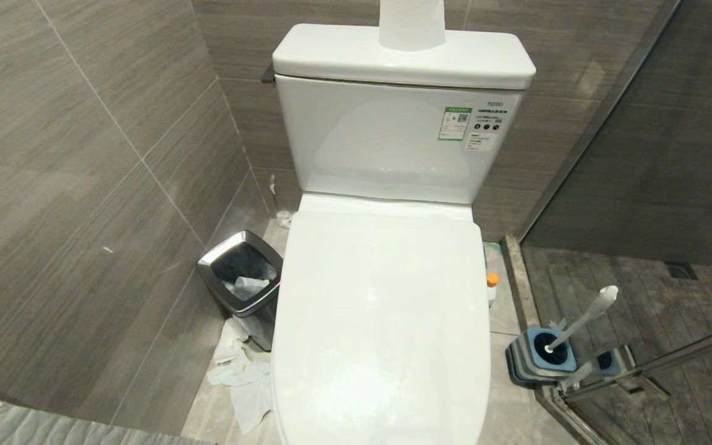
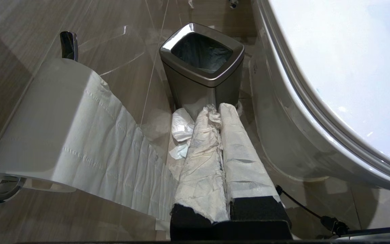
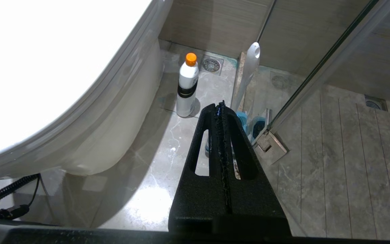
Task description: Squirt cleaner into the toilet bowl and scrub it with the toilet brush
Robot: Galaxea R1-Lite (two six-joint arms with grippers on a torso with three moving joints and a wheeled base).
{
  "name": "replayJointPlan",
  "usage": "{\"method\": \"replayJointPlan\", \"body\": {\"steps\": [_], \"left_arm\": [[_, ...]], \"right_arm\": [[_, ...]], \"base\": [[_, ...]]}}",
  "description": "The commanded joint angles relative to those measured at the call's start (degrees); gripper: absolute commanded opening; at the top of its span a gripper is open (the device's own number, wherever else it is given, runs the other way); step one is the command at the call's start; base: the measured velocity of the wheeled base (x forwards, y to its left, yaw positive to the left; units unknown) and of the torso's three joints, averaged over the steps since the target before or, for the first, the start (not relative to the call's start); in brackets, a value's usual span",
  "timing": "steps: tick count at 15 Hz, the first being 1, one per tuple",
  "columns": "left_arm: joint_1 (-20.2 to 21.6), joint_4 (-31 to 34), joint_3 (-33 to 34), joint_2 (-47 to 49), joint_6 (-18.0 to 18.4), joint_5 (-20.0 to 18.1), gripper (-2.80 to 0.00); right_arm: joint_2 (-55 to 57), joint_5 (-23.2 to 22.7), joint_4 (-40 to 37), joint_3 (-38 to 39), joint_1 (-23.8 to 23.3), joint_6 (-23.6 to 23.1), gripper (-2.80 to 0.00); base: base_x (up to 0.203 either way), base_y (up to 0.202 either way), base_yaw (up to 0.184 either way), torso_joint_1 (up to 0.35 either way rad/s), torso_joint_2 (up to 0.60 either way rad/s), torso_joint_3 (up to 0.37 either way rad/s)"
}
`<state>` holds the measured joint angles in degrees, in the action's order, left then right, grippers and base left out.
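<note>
The toilet [image 1: 393, 142] fills the middle of the head view, its white lid [image 1: 381, 309] down over the toilet bowl, so the inside is hidden. The bowl's outer wall [image 2: 283, 135] [image 3: 107, 135] shows in both wrist views. The cleaner [image 3: 187, 84], a white bottle with an orange cap [image 1: 492, 279], stands upright on the floor at the toilet's right. The toilet brush [image 1: 581, 321] [image 3: 249, 74] leans in its blue-grey holder [image 1: 544, 355]. My left gripper [image 2: 217, 109], its fingers wrapped in white, hangs shut beside the bowl's left. My right gripper [image 3: 220, 105] is shut and empty, short of the bottle. Neither arm shows in the head view.
A steel-rimmed waste bin [image 1: 241, 278] [image 2: 201, 61] stands left of the toilet, with crumpled tissue [image 1: 241, 377] on the floor before it. A toilet paper roll [image 2: 46, 118] hangs on the left wall. A glass shower partition [image 1: 640, 185] with a metal hinge [image 3: 270, 146] closes the right side.
</note>
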<state>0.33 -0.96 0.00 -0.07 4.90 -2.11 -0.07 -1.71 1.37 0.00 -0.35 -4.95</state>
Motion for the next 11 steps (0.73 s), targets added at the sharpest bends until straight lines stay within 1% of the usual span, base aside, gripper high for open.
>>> {"method": "replayJointPlan", "body": {"steps": [1, 4, 6, 9, 11], "left_arm": [[0.0, 0.0, 0.4, 0.0, 0.0, 0.0, -2.80], [0.0, 0.0, 0.4, 0.0, 0.0, 0.0, -2.80], [0.0, 0.0, 0.4, 0.0, 0.0, 0.0, -2.80], [0.0, 0.0, 0.4, -0.1, 0.0, 0.0, -2.80], [0.0, 0.0, 0.4, 0.0, 0.0, 0.0, -2.80]], "right_arm": [[-0.1, 0.1, 0.0, 0.7, 0.0, 0.0, -2.80], [0.0, 0.3, 0.0, 0.7, 0.0, 0.2, -2.80], [0.0, 0.5, -0.3, 0.5, 0.0, 1.5, -2.80], [0.0, 0.7, -0.3, 0.5, 0.0, 2.1, -2.80], [0.0, 1.1, 0.0, 0.7, 0.0, 3.6, -2.80]], "base": [[0.000, 0.000, 0.000, 0.000, 0.00, 0.000], [0.000, 0.000, 0.000, 0.000, 0.00, 0.000], [0.000, 0.000, 0.000, 0.000, 0.00, 0.000], [0.000, 0.000, 0.000, 0.000, 0.00, 0.000], [0.000, 0.000, 0.000, 0.000, 0.00, 0.000]]}}
